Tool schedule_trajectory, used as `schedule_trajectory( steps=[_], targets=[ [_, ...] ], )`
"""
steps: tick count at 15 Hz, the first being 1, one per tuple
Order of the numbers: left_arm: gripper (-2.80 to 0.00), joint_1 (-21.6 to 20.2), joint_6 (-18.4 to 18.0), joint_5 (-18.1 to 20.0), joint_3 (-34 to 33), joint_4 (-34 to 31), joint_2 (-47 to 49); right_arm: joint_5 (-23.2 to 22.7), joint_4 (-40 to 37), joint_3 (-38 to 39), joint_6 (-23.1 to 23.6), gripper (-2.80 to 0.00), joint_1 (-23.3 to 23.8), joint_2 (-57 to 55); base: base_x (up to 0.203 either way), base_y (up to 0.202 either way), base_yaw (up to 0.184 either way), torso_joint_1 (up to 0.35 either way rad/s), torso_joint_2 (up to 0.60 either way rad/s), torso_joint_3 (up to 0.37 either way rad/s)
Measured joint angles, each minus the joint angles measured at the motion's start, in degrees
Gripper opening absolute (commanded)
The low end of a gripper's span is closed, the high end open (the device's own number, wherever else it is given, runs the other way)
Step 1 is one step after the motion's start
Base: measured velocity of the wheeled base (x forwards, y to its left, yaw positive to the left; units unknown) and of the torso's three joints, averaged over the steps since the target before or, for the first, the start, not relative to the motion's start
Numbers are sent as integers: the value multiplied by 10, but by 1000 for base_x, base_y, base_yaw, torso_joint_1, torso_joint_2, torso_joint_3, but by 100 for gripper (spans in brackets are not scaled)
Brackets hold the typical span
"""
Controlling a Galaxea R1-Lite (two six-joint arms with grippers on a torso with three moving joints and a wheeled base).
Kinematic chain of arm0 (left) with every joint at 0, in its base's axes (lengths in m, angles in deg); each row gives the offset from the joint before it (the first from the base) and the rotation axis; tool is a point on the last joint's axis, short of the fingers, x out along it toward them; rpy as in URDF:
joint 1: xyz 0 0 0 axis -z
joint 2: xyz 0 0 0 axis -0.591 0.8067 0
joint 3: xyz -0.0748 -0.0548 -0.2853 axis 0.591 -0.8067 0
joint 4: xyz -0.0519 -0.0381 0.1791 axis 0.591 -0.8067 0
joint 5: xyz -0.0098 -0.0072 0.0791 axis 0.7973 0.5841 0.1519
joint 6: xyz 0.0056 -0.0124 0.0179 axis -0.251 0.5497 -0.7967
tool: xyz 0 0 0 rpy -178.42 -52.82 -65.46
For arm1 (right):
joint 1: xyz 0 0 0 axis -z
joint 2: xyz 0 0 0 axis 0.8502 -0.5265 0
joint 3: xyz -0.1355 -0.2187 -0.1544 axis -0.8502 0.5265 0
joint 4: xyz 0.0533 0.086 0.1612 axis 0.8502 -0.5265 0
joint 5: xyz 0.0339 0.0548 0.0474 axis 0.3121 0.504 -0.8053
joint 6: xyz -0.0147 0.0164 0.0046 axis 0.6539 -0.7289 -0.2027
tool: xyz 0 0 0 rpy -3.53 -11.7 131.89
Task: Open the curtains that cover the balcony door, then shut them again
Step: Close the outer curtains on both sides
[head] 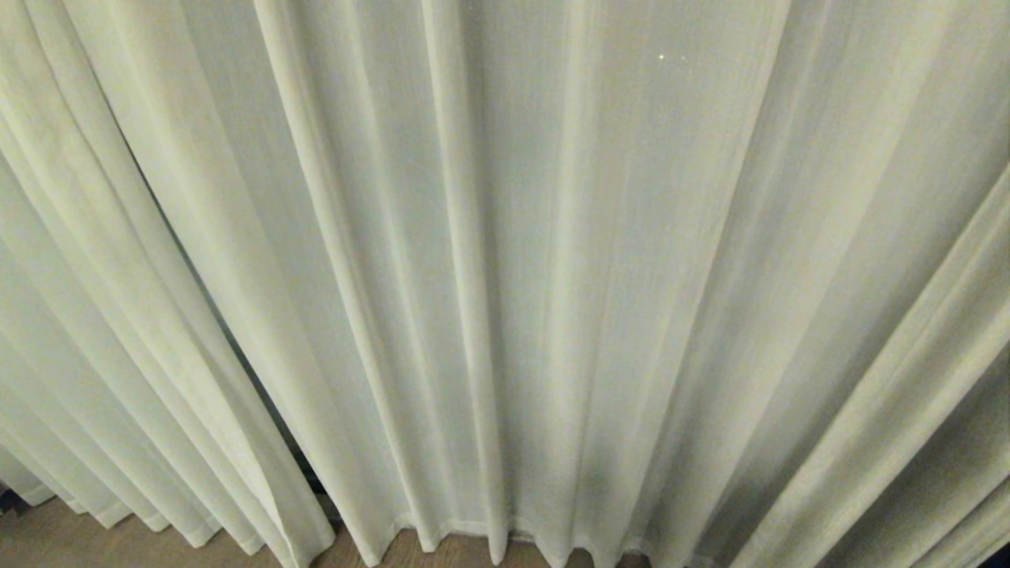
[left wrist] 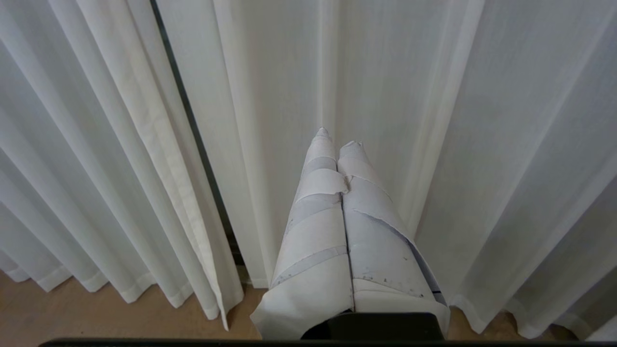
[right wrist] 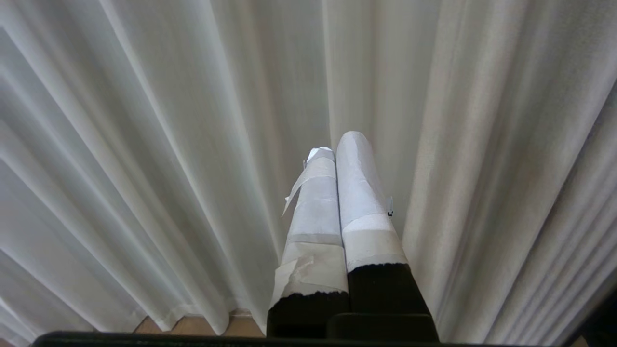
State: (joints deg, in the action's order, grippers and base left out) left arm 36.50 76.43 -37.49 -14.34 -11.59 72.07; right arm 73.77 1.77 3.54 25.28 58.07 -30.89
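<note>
Both our claws, left [left wrist: 337, 137] and right [right wrist: 337, 142], pressed closed, empty, facing drawn curtains [head: 552, 276]; wood floor [head: 47, 540] below.

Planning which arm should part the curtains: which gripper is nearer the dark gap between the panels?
Left. The left gripper points at the curtains beside the dark gap; the right gripper's view shows no gap.

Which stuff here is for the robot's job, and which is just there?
For the job:
- curtains, hanging drawn
- left gripper, shut, pointing at the curtains
- right gripper, shut, pointing at the curtains

Just there:
- wooden floor
- dark gap between two panels
</note>
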Motion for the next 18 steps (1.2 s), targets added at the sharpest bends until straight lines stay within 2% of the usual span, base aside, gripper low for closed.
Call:
schedule_trajectory(
  steps=[7,13,15,18],
  targets=[
    [-280,0,0,0,0,0,0,-5,4,-2,14,-280,1,-4,0,0,0,0,0,0],
    [-280,0,1,0,0,0,0,-21,19,-85,1,-280,7,-81,0,0,0,0,0,0],
    [-280,0,1,0,0,0,0,-20,51,-118,-17,-280,36,-142,0,0,0,0,0,0],
    [-280,0,1,0,0,0,0,-21,88,-191,-36,-280,137,-250,0,0,0,0,0,0]
  ],
)
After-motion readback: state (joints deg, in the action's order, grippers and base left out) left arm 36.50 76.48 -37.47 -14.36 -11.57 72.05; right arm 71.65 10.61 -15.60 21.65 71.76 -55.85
